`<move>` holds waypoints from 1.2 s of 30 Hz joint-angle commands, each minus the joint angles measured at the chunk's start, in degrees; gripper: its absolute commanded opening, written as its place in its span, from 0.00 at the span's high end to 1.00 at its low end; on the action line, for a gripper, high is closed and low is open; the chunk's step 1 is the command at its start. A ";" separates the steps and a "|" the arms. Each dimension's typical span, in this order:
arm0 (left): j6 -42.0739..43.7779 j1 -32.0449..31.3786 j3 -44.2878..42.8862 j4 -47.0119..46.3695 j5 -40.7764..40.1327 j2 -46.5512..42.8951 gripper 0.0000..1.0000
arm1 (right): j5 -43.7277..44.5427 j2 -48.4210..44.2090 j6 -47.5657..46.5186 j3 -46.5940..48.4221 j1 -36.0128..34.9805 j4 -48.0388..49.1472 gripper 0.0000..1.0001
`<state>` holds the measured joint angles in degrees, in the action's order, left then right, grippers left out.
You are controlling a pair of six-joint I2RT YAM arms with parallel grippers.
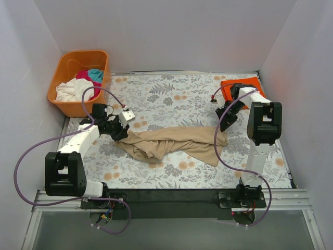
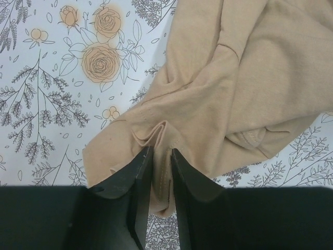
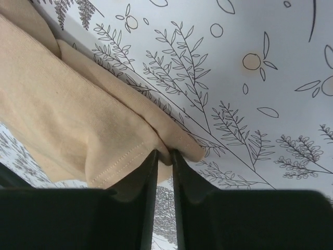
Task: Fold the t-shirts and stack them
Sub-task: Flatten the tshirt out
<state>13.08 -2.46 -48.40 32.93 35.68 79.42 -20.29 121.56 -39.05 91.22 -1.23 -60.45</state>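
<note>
Floral-printed tabletop [image 1: 171, 99] carried a crumpled tan-beige cloth t-shirt [image 1: 171, 143], unfolded, near the rigid orange plastic basket [image 1: 58, 78] holding more shirts [image 1: 78, 86]; one folded orange shirt [image 1: 237, 86] lay far right of it. Left gripper [image 2: 160, 151] pinched a tan fold. Right gripper [image 3: 164, 152] pinched its hem.

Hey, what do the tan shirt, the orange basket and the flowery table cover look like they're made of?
The tan t-shirt looks like soft matte knit cloth, probably cotton jersey: it bunches in loose folds and shows stitched hems. The orange basket looks like rigid moulded plastic, slightly glossy, with smooth even walls. The table cover is a flat sheet printed with flowers; whether it is cloth or vinyl, I cannot tell.
</note>
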 commanded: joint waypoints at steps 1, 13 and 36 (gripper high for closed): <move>-0.94 0.17 -0.82 -1.28 -0.26 -1.19 0.77 | -2.47 -2.90 -0.06 -1.04 0.00 -0.99 0.81; -11.41 4.83 -12.77 1.61 3.25 3.72 0.60 | -0.71 -11.43 -3.57 -3.77 0.01 -2.40 0.99; -24.77 1.34 -17.87 6.63 14.51 20.68 0.45 | 0.78 -17.15 -7.80 -12.56 0.00 -3.80 0.99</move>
<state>-7.92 0.64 -64.77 40.07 46.72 99.72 -19.03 105.23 -46.50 77.45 -1.23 -63.02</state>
